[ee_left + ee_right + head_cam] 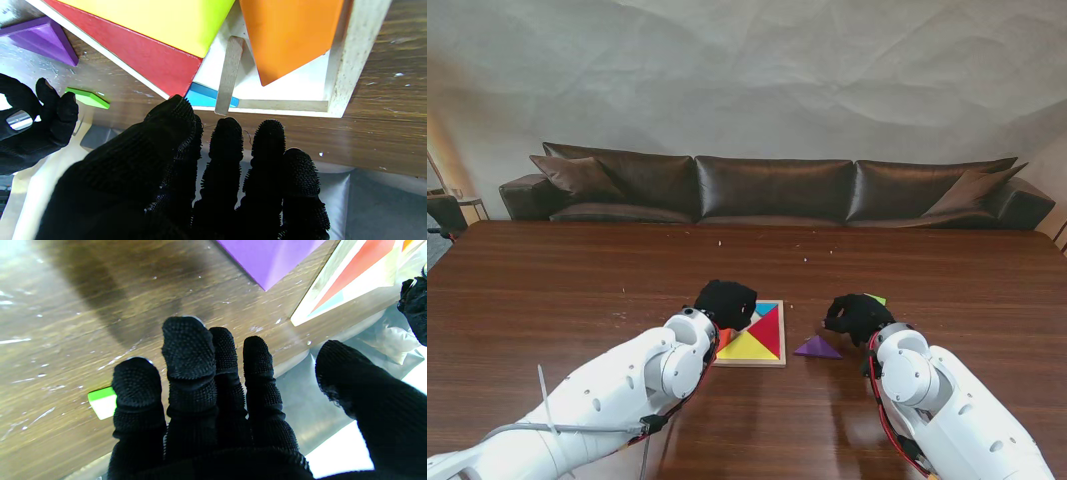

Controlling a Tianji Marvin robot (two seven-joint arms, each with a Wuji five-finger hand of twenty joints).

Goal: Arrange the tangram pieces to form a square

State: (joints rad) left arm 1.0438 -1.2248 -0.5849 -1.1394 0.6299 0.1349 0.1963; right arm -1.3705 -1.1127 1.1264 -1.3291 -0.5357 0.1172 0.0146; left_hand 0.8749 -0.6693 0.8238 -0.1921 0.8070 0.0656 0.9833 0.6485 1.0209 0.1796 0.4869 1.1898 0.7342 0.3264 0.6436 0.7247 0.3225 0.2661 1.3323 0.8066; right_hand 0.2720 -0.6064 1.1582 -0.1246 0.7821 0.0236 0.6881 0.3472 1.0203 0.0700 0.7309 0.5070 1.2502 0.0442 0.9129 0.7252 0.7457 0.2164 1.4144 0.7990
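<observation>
My left hand (725, 303) is covering the tray's (772, 361) far-left corner, hiding pieces there; its fingers are spreading, holding nothing. My right hand (857, 317), open too, is half-hiding one green piece (876, 298). I'm counting one purple triangle (817, 347) lying just right of the tray on the wooden table (577, 290), a sofa (772, 188) beyond.

Stand camera looks down from afar; both wrist cameras sit close, sharing the tray (758, 361) corner

White jointed arms (617, 390) (red cables) wear black nubbed gloves.
</observation>
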